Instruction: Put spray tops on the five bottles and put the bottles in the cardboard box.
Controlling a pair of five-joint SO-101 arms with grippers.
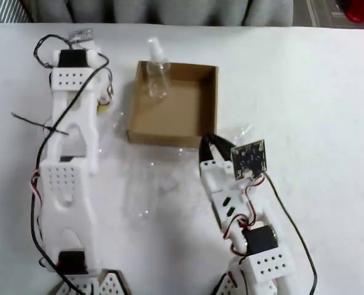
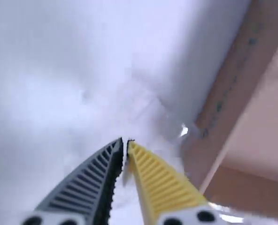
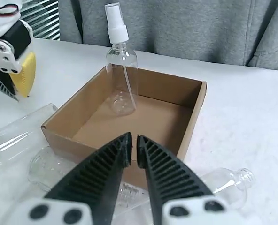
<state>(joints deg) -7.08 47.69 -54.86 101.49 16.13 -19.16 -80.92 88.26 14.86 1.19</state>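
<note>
— From above, how far along?
— One capped bottle [image 1: 157, 77] stands in the box [image 1: 173, 110], beyond the right claw [image 1: 206, 142]; four remain, I judge.
— Left wrist?
— The left claw [image 2: 125, 143] is pinched together, empty, with the box wall just beside it.
— Right wrist?
— The right claw is closed on nothing. The bottle ahead is upright, nozzle up; uncapped bottles [image 3: 228, 185] lie flat nearer.

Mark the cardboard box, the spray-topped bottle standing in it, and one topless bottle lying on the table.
cardboard box [image 3: 169, 89], right wrist view, on its far inner wall.
spray-topped bottle [image 3: 121, 77], right wrist view, on its clear body.
topless bottle [image 3: 226, 185], right wrist view, on its clear shoulder by the open neck.
</note>
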